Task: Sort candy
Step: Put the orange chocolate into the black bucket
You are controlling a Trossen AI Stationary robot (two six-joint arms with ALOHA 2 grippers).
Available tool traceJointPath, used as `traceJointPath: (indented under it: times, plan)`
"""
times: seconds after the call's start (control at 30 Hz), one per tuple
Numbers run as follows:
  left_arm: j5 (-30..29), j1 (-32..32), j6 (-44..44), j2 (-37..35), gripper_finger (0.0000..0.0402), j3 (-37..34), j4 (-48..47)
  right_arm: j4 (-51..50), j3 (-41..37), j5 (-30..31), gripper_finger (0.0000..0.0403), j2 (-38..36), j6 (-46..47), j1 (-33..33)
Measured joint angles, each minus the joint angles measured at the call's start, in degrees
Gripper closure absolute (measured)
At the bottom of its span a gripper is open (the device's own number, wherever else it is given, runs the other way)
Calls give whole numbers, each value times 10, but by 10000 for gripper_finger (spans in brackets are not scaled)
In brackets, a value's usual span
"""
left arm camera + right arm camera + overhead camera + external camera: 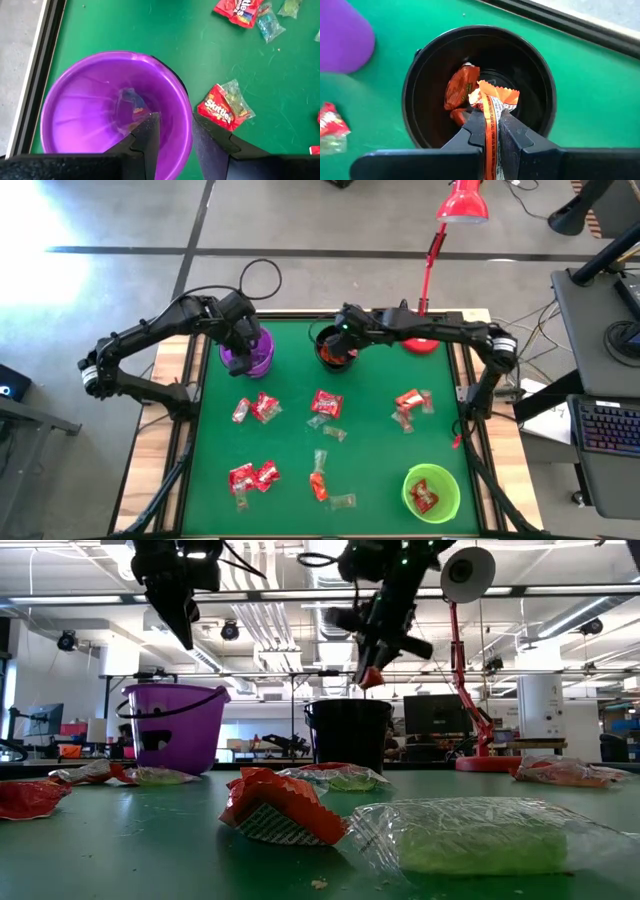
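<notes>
Where the table edge lies nearest the low camera, a clear wrapper with a pale green sweet [470,835] rests on the green table [370,460], just beside a red wrapper [275,810]. The green cup [431,493] stands at the near right corner and holds one red packet [425,498]. Loose candy is spread over the middle of the table: a red pair [252,476] at near left, an orange-red piece [318,484] near the centre, a Skittles packet [326,403] further back, another red pair [258,409] to the left and a red and clear cluster [411,404] to the right.

At the far side, the right gripper [489,131] hangs directly above the black cup [479,85]. Its fingers are clenched on an orange-wrapped candy [492,107], which is held over the cup opening. More orange wrappers [461,87] lie at the bottom of that cup.

To the left, the left gripper [175,132] hangs above the purple cup [115,107]. Its fingers are parted and grasp nothing. One small wrapped piece [132,102] lies inside the purple cup. A Skittles packet [219,108] lies on the table just beside this cup. A red desk lamp [462,202] stands at the far edge.
</notes>
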Motion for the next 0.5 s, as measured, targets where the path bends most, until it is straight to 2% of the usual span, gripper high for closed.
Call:
traceJointPath:
  times: [0.3, 0.5]
  plan:
    - [0, 0, -4, 0, 303, 0, -5, 3, 53, 0, 383, 42, -82, 0]
    - [0, 0, -4, 0, 303, 0, -5, 2, 85, -29, 338, 55, -129, 0]
